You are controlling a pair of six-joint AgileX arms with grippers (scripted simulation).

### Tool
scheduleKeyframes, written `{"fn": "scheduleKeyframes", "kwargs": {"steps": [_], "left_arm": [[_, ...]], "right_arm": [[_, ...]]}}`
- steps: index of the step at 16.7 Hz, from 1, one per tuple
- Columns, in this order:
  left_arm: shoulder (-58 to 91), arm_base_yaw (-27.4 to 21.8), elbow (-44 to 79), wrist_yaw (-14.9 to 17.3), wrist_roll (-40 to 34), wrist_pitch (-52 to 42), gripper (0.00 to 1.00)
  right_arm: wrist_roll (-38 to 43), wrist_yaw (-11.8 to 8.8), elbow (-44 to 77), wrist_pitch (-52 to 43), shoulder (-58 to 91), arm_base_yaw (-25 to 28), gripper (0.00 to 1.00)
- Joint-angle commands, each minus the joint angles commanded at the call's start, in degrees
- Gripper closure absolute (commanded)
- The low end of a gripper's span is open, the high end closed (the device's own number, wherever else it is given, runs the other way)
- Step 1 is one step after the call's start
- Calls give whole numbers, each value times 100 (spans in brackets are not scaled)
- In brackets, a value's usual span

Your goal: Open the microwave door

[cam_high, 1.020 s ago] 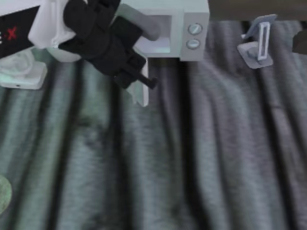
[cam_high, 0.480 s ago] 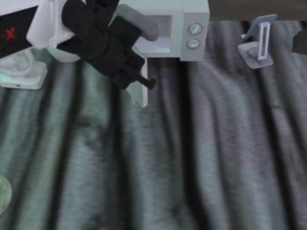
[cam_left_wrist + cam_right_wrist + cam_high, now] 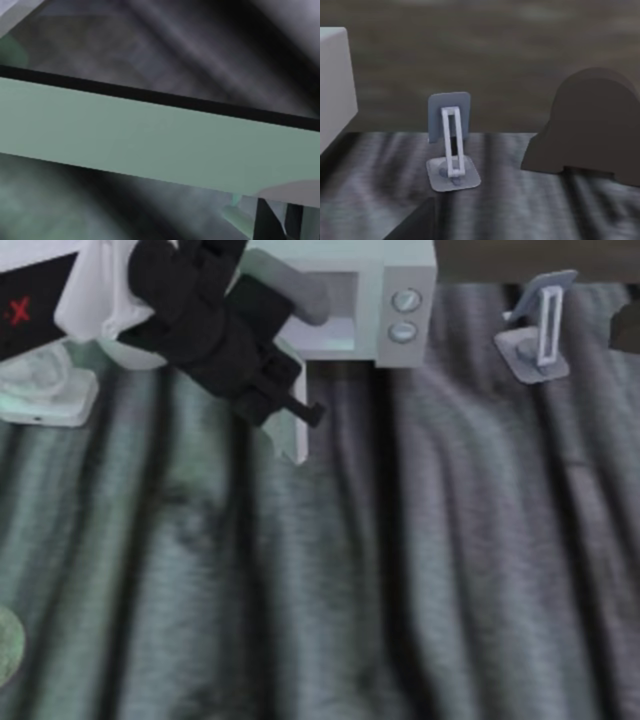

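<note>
The pale grey-white microwave (image 3: 400, 280) stands at the table's far edge, its two knobs on the right panel. The microwave door (image 3: 297, 440) is swung out towards the table's front and shows edge-on, leaving the cavity bare. My left gripper (image 3: 300, 405) reaches from the upper left and is shut on the door's upper edge. In the left wrist view the door (image 3: 160, 145) fills the picture as a pale green band, with one dark finger (image 3: 267, 225) beside it. My right arm is parked beyond the table's right side, out of the top view.
A small white phone stand (image 3: 540, 335) sits right of the microwave, and the right wrist view shows it (image 3: 451, 145) next to a dark dome (image 3: 590, 125). A pale block (image 3: 45, 390) lies at far left. A green round thing (image 3: 5, 645) pokes in at the left edge.
My left gripper and the door have shifted only very slightly. Nothing else has moved.
</note>
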Motion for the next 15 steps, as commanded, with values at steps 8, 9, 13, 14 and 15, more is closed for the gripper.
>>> {"fn": "scheduleKeyframes", "kwargs": {"steps": [8, 9, 13, 14, 15], "left_arm": [[0, 0, 0, 0, 0, 0, 100], [22, -22, -24, 31, -15, -3, 100], [-67, 109, -93, 192, 329, -51, 100], [-105, 173, -128, 267, 482, -77, 100], [-143, 237, -165, 345, 639, -104, 100]], "right_arm": [[0, 0, 0, 0, 0, 0, 0], [0, 0, 0, 0, 0, 0, 0], [0, 0, 0, 0, 0, 0, 0], [0, 0, 0, 0, 0, 0, 0], [0, 0, 0, 0, 0, 0, 0]]}}
